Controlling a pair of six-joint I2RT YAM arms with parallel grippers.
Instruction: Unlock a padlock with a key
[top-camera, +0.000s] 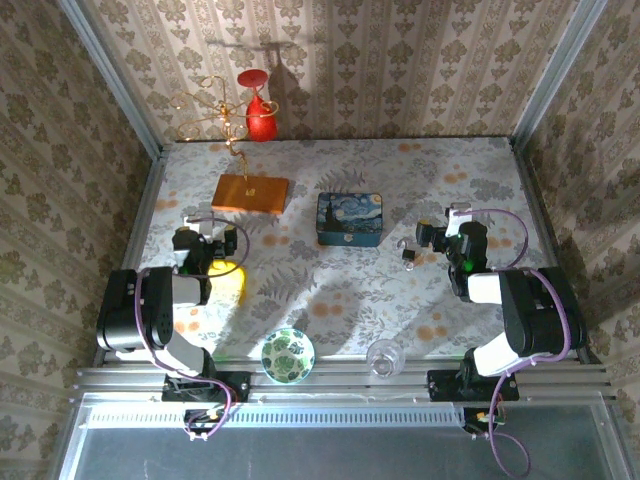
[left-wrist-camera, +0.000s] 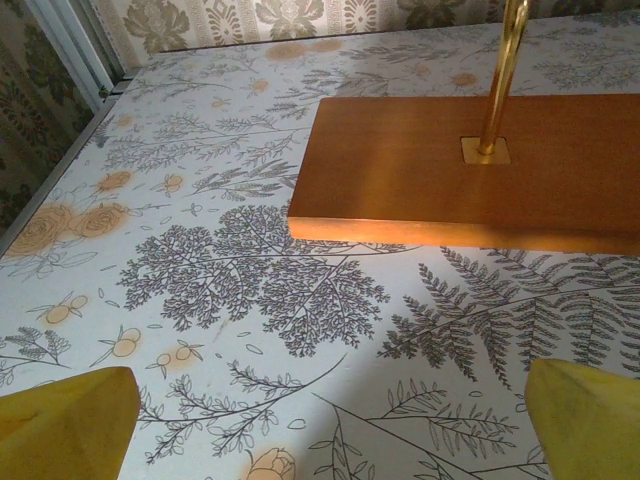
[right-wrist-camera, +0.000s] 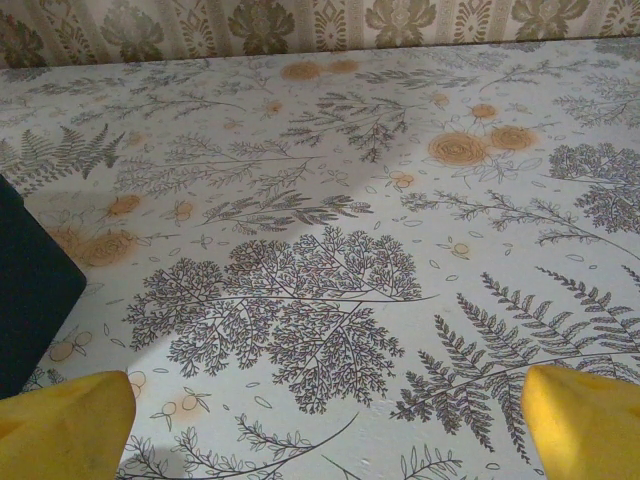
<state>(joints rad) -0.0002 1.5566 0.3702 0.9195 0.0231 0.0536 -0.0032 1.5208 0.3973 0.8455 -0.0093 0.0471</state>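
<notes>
Both tools are released. Left tool (left-wrist-camera: 328, 428): yellow fingertips (left-wrist-camera: 62, 422) spread wide at the bottom corners of its wrist view, just patterned desk (left-wrist-camera: 200, 250) between them. It faces the near edge of the wooden board (left-wrist-camera: 470, 170), which carries a gold wire stand (left-wrist-camera: 503, 70). Right tool (right-wrist-camera: 322, 425): same, jaws wide apart over the cloth, with the dark side of the blue tin (right-wrist-camera: 22, 290) at the left edge of its wrist view. The padlock (top-camera: 406, 250) sits on the desk in the top view, between the blue tin and the right tool, near both and touching neither. There are two tiny specks there, one silvery and one darker. Probably the lock and the key, but at this resolution I can't tell which is which or whether they touch. Left arm is well apart from the padlock, on the other side of the tin. Elsewhere: red goblet hanging upside down on the gold stand, green patterned bowl (top-camera: 288, 355) and a clear glass (top-camera: 381, 358) at the near edge between the arm bases.
</notes>
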